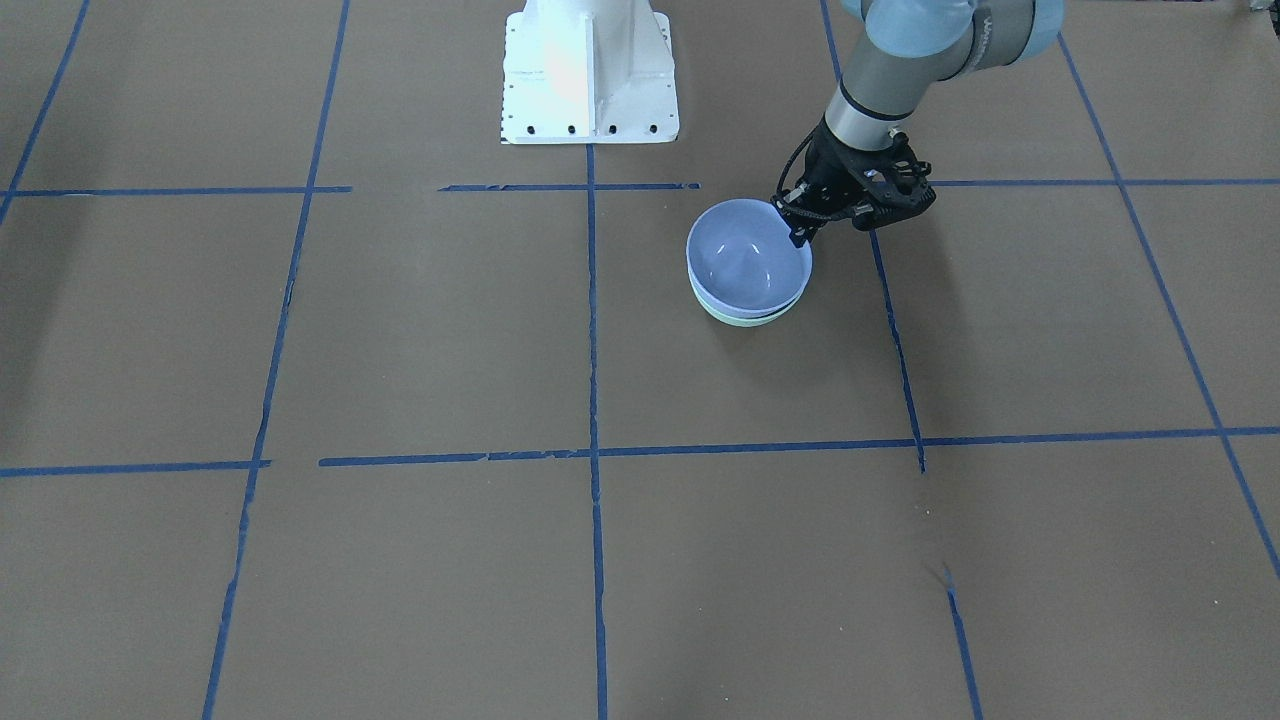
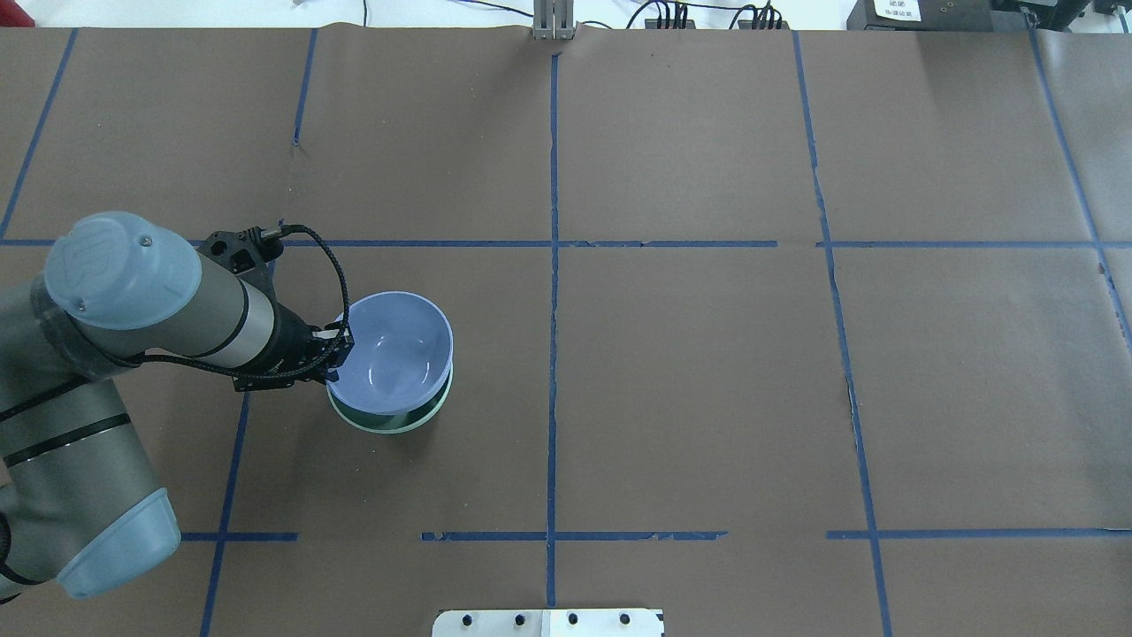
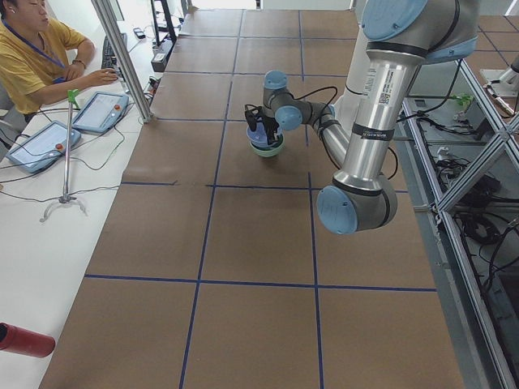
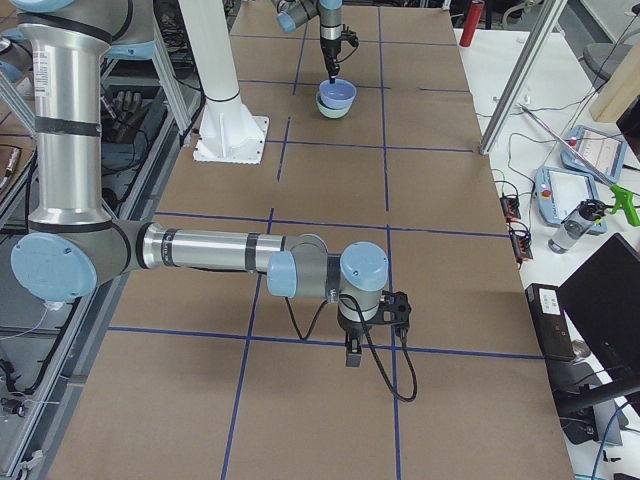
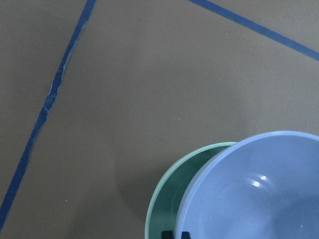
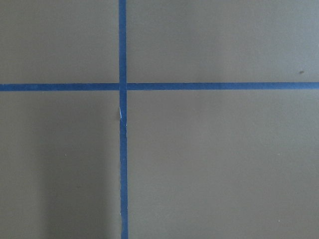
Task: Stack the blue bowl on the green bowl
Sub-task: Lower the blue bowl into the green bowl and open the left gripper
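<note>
The blue bowl (image 1: 748,262) sits nested in the green bowl (image 1: 745,317), a little off-centre, in the overhead view's left half. Only a mint crescent of the green bowl (image 2: 389,423) shows under the blue bowl (image 2: 393,354). My left gripper (image 1: 798,232) is at the blue bowl's rim on the left side in the overhead view, its fingers pinched across the rim. In the left wrist view the fingertips (image 5: 170,233) straddle the rim of the blue bowl (image 5: 259,194), above the green bowl's dark inside (image 5: 174,194). My right gripper (image 4: 352,355) hangs over bare table far from the bowls; I cannot tell whether it is open or shut.
The brown paper table is marked with blue tape lines (image 2: 553,265). The white robot base (image 1: 590,70) stands close behind the bowls. An operator (image 3: 32,57) sits with tablets (image 3: 101,109) beyond the table's far edge. A red cylinder (image 3: 24,340) lies off the table.
</note>
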`<state>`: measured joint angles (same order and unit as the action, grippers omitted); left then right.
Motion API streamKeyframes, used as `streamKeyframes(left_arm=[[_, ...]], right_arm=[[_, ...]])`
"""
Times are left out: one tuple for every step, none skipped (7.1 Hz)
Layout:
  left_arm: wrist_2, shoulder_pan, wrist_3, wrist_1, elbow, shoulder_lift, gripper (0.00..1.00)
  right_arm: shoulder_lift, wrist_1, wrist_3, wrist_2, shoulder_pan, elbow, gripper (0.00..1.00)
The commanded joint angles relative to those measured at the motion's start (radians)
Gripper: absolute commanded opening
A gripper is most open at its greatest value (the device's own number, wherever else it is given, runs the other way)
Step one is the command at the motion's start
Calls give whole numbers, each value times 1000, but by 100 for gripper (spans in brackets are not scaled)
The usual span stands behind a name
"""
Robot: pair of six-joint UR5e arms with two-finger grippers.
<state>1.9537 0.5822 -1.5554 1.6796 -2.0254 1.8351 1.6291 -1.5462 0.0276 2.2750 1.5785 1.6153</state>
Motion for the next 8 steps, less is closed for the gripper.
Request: streamKeyframes(left_arm=[[-1, -15, 9, 3, 1, -29, 0], [1, -21, 15, 6, 1, -36, 0], [2, -28, 15, 14, 1, -34, 0], [4, -30, 14, 41, 4, -33, 0], [8, -28, 14, 45, 5, -30, 0], [8, -30, 14, 45, 8, -28, 0], [8, -28, 15, 45, 14, -28, 0], [8, -28, 15, 45, 36, -27, 18]], right_arm=[[0, 0, 0, 0, 0, 0, 100], [0, 0, 0, 0, 0, 0, 100], [0, 0, 0, 0, 0, 0, 100], [0, 0, 0, 0, 0, 0, 100], [0, 0, 0, 0, 0, 0, 100], [0, 0, 0, 1, 0, 0, 100], [0, 0, 0, 1, 0, 0, 100], [0, 0, 0, 1, 0, 0, 100]])
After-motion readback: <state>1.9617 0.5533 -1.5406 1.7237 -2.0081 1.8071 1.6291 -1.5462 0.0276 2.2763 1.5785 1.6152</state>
